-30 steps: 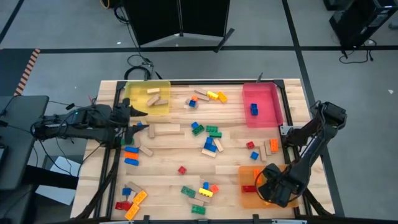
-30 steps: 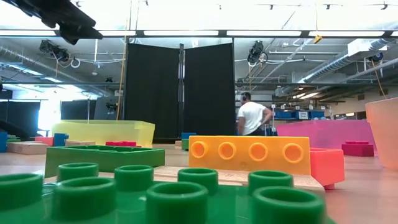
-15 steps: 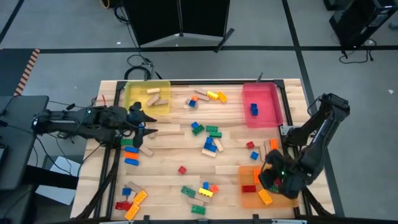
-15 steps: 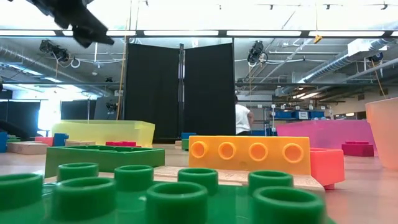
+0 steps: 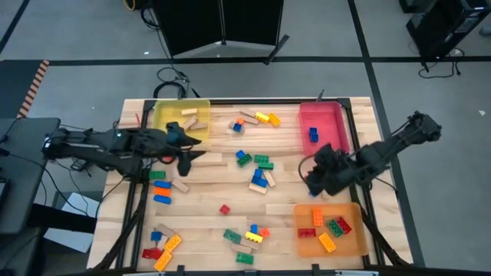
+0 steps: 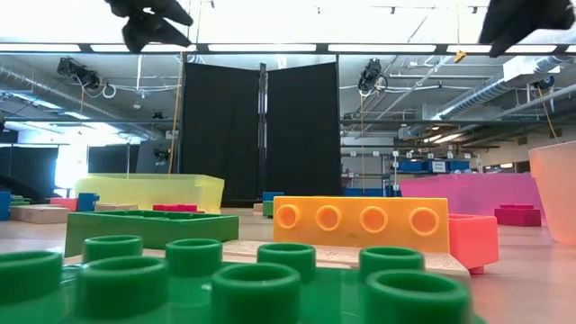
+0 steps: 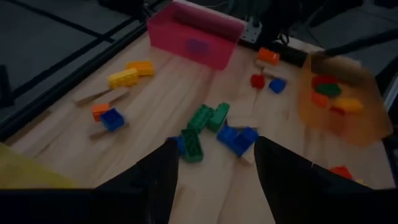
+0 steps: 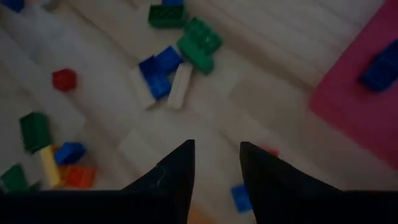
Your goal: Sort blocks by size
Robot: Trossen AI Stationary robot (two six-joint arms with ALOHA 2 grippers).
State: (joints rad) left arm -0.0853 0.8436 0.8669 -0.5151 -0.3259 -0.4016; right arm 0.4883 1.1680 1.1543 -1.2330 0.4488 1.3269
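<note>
My table [image 5: 230, 218] is strewn with blocks [image 5: 261, 180]. My left gripper [image 7: 214, 168] hovers near the yellow tray [image 5: 184, 119], half-open, empty. My right gripper [image 8: 214, 163], seemingly narrow and empty, could scatter nearby pieces descending.

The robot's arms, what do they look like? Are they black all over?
Yes, nearly all black. Both arms are thin dark rods joined by chunky round joints, with black cables along them. The left gripper and the right gripper each end in two flat, dark, pointed fingers. No stickers or writing show.
</note>
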